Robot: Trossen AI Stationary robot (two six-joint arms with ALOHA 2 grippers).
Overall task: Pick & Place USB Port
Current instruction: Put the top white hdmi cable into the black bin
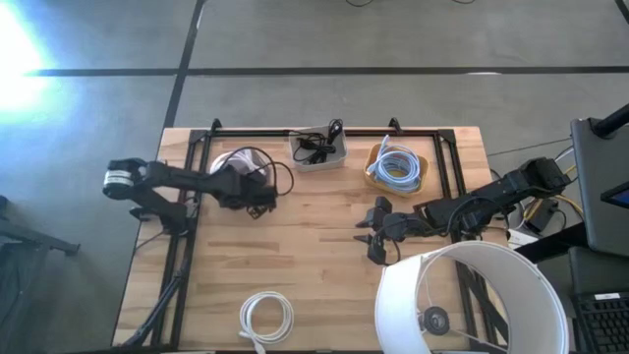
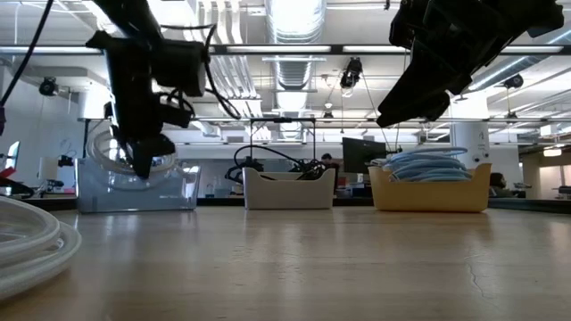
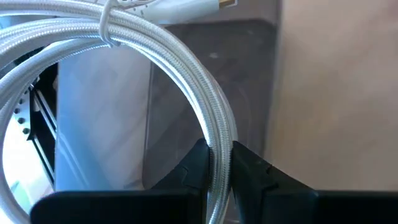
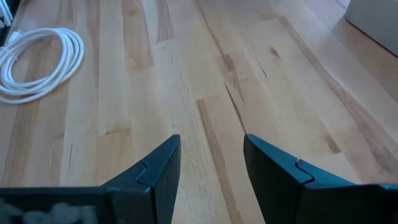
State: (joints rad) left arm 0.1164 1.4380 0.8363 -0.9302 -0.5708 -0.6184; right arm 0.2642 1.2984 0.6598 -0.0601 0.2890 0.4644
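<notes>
My left gripper [image 1: 251, 195] [image 3: 217, 152] hangs over the clear bin [image 1: 228, 157] [image 2: 134, 189] at the table's far left and is shut on a coiled white braided USB cable [image 3: 155, 43]. A tie [image 3: 107, 25] binds that coil, and its plug [image 3: 186, 7] shows at the coil's far side. My right gripper [image 1: 376, 236] [image 4: 211, 146] is open and empty above bare wood right of the table's middle. A second white cable coil [image 1: 265, 317] [image 4: 37, 56] lies flat near the table's near edge. My left gripper pinches the coil's bundled strands [image 3: 219, 134] between its two fingers, which come from above, pointing down, and lie across the strands. The rest of the loop spreads away from the fingers over the clear bin. I cannot tell whether the coil rests on the bin's floor.
A grey bin of black cables [image 1: 319, 147] [image 2: 290, 187] and a yellow bin of blue cables [image 1: 396, 167] [image 2: 433, 183] stand along the far edge. A black frame [image 1: 295, 131] borders the table. A white round lamp shade [image 1: 472, 300] covers the near right corner. Bare wood lies in the middle.
</notes>
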